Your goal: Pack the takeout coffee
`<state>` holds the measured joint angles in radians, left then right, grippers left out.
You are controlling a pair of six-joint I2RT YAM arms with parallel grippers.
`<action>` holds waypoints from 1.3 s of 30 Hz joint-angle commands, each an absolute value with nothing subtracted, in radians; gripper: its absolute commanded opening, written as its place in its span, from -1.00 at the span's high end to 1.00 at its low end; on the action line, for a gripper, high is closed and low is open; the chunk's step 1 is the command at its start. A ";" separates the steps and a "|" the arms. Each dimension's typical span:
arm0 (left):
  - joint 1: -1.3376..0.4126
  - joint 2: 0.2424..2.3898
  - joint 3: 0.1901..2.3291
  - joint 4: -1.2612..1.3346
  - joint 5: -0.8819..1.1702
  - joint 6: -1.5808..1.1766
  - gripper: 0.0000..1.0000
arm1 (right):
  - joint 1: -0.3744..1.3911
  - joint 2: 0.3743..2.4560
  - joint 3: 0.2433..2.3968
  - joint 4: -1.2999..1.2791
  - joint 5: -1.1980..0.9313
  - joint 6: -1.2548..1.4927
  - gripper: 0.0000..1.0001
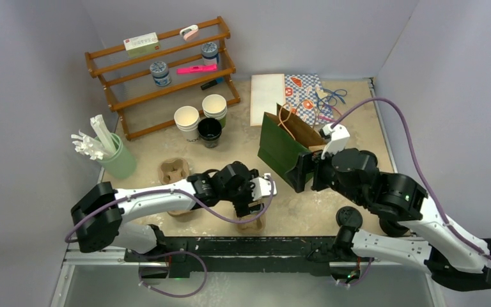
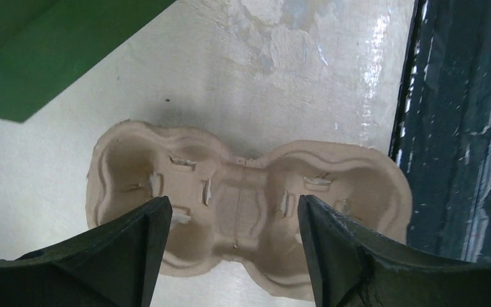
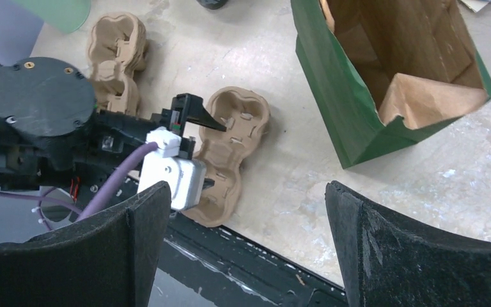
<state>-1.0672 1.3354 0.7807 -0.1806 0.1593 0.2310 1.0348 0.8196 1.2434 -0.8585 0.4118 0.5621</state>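
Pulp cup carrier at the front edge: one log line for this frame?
left gripper: open, over carrier | carrier: empty, flat on table | right gripper: open, empty | green bag: mouth open

- The table (image 1: 297, 211) is carrying a green paper bag (image 1: 280, 150), which is standing open.
- A brown cup tray (image 2: 243, 198) is lying just in front of the bag.
- Another tray (image 1: 174, 171) is lying to the bag's left.
- Cups (image 1: 187, 121) are standing farther back, to the bag's left.

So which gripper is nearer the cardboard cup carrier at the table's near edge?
Left. The left gripper hangs open just above the cup carrier; the right gripper is open off to one side, by the green bag.
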 commanded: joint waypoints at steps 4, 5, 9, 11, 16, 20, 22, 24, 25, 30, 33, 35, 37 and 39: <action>-1.066 1.451 0.879 -0.230 0.194 0.463 -0.43 | 1.033 0.747 1.265 -0.900 0.453 0.542 -0.84; -1.066 1.464 0.879 -0.227 0.179 0.466 -0.40 | 1.034 0.737 1.262 -0.894 0.449 0.542 -0.84; -1.066 1.493 0.879 -0.222 0.144 0.457 -0.25 | 1.035 0.714 1.256 -0.886 0.451 0.537 -0.84; -1.066 1.507 0.880 -0.227 0.146 0.453 -0.21 | 1.035 0.716 1.257 -0.891 0.466 0.537 -0.84; -1.066 1.538 0.869 -0.227 0.140 0.432 -0.06 | 1.034 0.731 1.256 -0.892 0.469 0.532 -0.84; -1.066 1.536 0.885 -0.245 0.149 0.413 0.12 | 1.035 0.735 1.259 -0.884 0.452 0.533 -0.84; -1.066 1.510 0.895 -0.254 0.151 0.405 0.17 | 1.035 0.738 1.261 -0.886 0.456 0.533 -0.84; -1.066 1.473 0.906 -0.265 0.149 0.393 0.24 | 1.033 0.743 1.265 -0.891 0.467 0.534 -0.84; -1.066 1.455 0.914 -0.275 0.149 0.383 0.28 | 1.034 0.746 1.267 -0.894 0.473 0.536 -0.84; -1.066 1.393 0.957 -0.341 0.133 0.331 0.35 | 1.034 0.791 1.263 -0.905 0.494 0.549 -0.84; -1.066 1.348 0.957 -0.365 0.107 0.282 0.35 | 1.034 0.830 1.263 -0.895 0.499 0.552 -0.84; -1.065 1.304 0.948 -0.369 0.081 0.244 0.36 | 1.033 0.863 1.281 -0.885 0.513 0.534 -0.87; -1.066 1.243 0.937 -0.367 0.061 0.209 0.42 | 1.031 0.898 1.311 -0.884 0.556 0.511 -0.89; -1.065 1.194 0.934 -0.368 0.043 0.174 0.44 | 1.020 0.933 1.352 -0.880 0.575 0.484 -0.85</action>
